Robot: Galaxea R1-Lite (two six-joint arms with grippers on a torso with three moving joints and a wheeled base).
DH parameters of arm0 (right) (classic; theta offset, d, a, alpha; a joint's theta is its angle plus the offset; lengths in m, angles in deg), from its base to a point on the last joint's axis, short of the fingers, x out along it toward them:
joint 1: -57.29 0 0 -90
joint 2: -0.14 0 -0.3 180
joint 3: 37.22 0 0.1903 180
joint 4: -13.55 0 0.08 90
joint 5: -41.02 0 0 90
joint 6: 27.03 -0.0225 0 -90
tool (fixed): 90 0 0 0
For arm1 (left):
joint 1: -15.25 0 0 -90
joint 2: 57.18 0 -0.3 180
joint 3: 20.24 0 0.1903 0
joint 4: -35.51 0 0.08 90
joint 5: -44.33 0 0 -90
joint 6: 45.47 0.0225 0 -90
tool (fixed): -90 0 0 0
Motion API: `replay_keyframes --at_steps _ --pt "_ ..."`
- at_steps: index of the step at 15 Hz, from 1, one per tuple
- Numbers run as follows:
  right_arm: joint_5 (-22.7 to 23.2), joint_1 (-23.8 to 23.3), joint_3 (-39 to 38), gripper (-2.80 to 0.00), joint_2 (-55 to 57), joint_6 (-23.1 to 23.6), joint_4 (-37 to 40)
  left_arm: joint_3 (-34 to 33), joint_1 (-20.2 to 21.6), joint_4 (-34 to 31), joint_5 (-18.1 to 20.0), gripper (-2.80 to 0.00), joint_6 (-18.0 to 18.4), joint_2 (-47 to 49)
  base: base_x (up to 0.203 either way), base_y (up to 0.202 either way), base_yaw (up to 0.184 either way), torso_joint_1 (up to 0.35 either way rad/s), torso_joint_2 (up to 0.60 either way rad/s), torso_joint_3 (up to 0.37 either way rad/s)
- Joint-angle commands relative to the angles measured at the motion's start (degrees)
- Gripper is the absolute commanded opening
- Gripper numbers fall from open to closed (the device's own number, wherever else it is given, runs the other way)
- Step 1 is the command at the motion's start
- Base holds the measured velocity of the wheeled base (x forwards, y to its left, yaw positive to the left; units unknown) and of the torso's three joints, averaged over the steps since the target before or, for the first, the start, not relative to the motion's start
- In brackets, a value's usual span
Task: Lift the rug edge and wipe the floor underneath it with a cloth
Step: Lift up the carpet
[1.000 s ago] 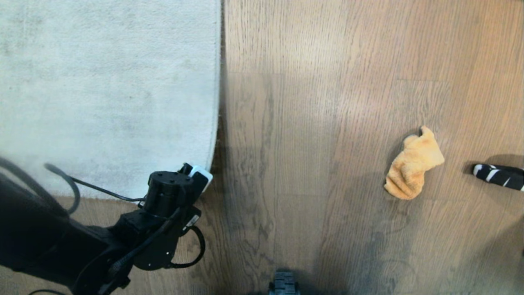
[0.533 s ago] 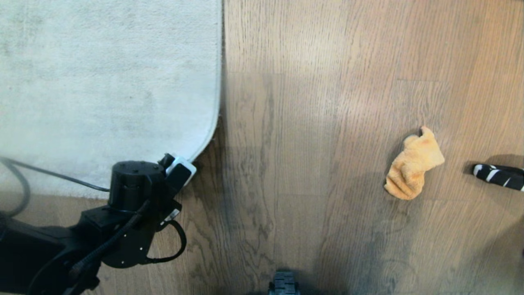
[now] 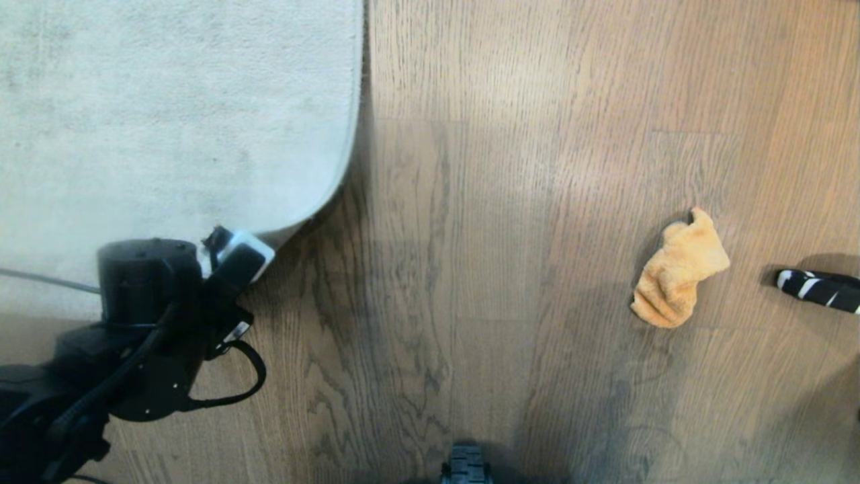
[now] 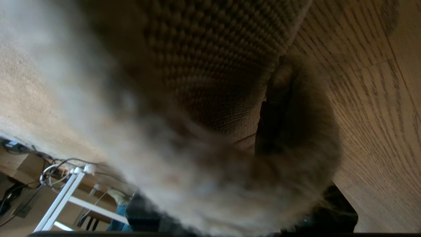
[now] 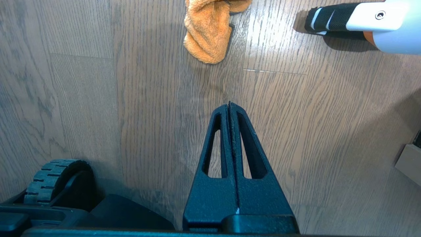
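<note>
The light grey rug [image 3: 168,121] covers the far left of the floor [image 3: 470,202]. Its rug edge [image 3: 349,154] runs straight, then curves in toward my left gripper [image 3: 262,236], which is shut on the near corner and holds it off the planks. In the left wrist view the pile [image 4: 230,184] folds between the dark fingers [image 4: 141,214], and the beige woven backing [image 4: 204,49] faces the floor [image 4: 378,98]. The orange cloth [image 3: 678,272] lies crumpled at the right. My right gripper [image 5: 229,105] hangs shut and empty, short of the cloth [image 5: 209,29].
A black-and-white striped handle [image 3: 816,289] lies just right of the cloth; the right wrist view shows its white body [image 5: 388,26]. My base wheel [image 5: 49,177] sits at the near side. Cables and a white frame [image 4: 62,197] stand beyond the rug.
My left gripper has moved left and a little farther away with the rug corner in it. The corner has peeled back and bared more floor beside the edge. The cloth and right arm have not moved.
</note>
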Motion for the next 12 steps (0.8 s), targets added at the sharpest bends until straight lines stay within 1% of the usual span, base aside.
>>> replay_keyframes --at_steps 1,4,5,7,11,12 --pt "0.0 0.0 0.0 -2.8 0.0 0.0 -0.1 0.0 2.5 0.3 3.4 -2.8 0.9 -1.9 0.0 0.0 0.0 0.0 0.0 0.0" --pt "0.0 0.0 0.0 -2.8 0.1 0.0 -0.1 -0.1 6.2 -0.8 6.8 -2.8 4.6 -5.2 0.0 0.0 0.0 0.0 0.0 0.0" --pt "0.0 0.0 0.0 -2.8 0.0 0.0 -0.1 -0.1 7.2 -1.5 8.4 -2.8 5.1 -5.6 0.0 0.0 0.0 0.0 0.0 0.0" --pt "0.0 0.0 0.0 -2.8 0.0 0.0 -0.1 0.0 8.5 -1.6 11.8 -2.8 5.1 -5.7 0.0 0.0 0.0 0.0 0.0 0.0" --pt "0.0 0.0 0.0 -2.8 0.0 0.0 -0.1 -0.9 11.1 -1.3 16.9 -2.8 4.4 -5.2 0.0 0.0 0.0 0.0 0.0 0.0" --pt "0.0 0.0 0.0 -2.8 0.0 0.0 -0.1 -1.3 11.9 -1.2 19.4 -2.8 4.1 -5.0 0.0 0.0 0.0 0.0 0.0 0.0"
